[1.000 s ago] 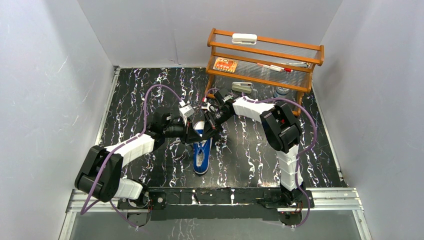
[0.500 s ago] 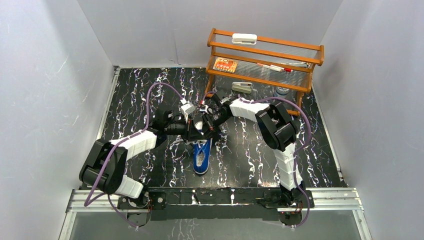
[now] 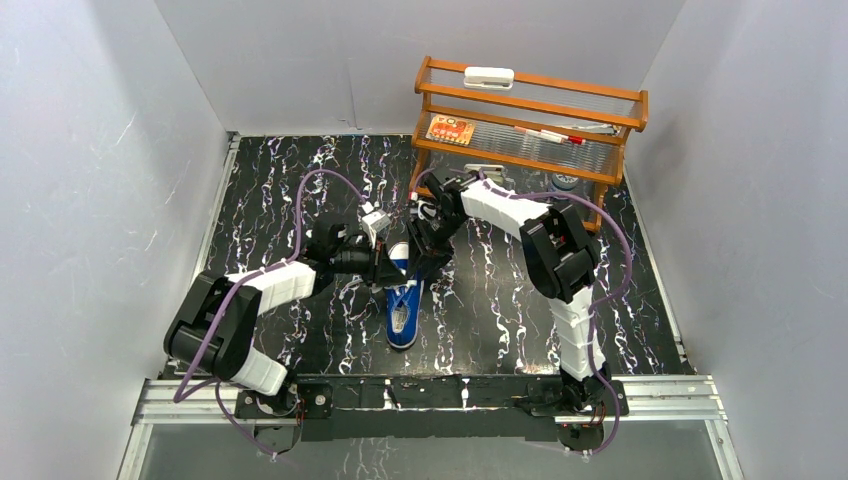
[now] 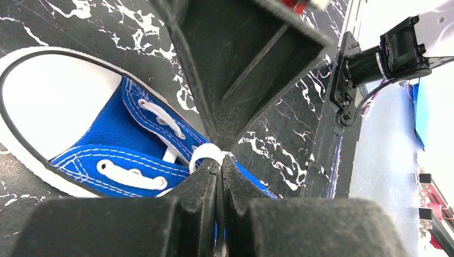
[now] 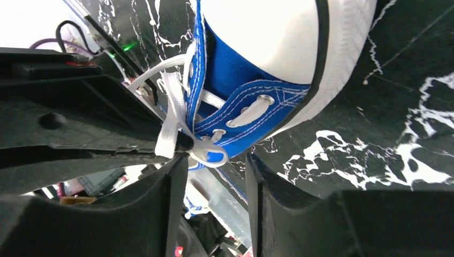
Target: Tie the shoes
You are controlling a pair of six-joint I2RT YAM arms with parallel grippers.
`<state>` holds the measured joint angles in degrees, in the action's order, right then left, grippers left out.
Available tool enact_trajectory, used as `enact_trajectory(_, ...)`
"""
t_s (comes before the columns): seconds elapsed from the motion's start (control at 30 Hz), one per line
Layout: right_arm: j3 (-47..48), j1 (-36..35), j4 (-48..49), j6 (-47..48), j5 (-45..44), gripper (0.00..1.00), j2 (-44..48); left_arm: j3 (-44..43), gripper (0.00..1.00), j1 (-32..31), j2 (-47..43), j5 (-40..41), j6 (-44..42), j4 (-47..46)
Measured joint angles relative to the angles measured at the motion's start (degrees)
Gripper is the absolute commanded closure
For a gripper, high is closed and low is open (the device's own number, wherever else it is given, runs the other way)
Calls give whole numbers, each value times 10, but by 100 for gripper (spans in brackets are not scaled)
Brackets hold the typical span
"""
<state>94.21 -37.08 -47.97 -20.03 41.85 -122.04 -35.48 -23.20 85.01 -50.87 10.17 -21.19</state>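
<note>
The blue shoe [image 3: 403,305] with its white toe cap lies mid-table, toe toward the back. My left gripper [image 3: 386,268] sits at the shoe's left side over the laces. In the left wrist view this gripper [image 4: 220,161] is shut on a loop of white lace [image 4: 206,153] above the blue canvas [image 4: 101,134]. My right gripper [image 3: 421,260] hangs over the shoe's toe end. Seen from the right wrist, it [image 5: 214,168] stands open, nothing between its fingers, just below the lace [image 5: 170,115] and the shoe [image 5: 241,80].
A wooden rack [image 3: 530,110] with small items stands at the back right. A white stapler-like object [image 3: 484,175] and a tape roll [image 3: 563,182] lie under it. Grey walls close the table on three sides.
My right gripper has gone from shut to open and let go of the lace, its arm shifting slightly. The left gripper stays shut on the lace loop.
</note>
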Motion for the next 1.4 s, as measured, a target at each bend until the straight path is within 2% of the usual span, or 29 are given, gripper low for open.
enact_trajectory(0.1,33,1,-40,14,-28,32,1,0,97,0,6,-2,1,2)
enact_trajectory(0.27,28,11,-50,31,-49,35,24,0,97,0,5,-2,1,10)
enact_trajectory(0.43,-117,47,40,-45,17,50,93,0,97,0,-12,-2,1,19)
enact_trajectory(0.57,-187,50,131,-127,57,61,100,0,97,0,-14,-2,0,21)
enact_trajectory(0.63,-192,46,156,-151,68,68,97,0,97,0,-14,-2,1,20)
enact_trajectory(0.83,-186,32,217,-188,86,79,79,0,97,0,-14,-3,4,16)
enact_trajectory(1.0,-169,19,226,-189,88,98,56,0,97,0,-14,-8,9,14)
enact_trajectory(1.4,-121,-9,227,-134,111,100,36,-2,97,-1,-13,-33,12,22)
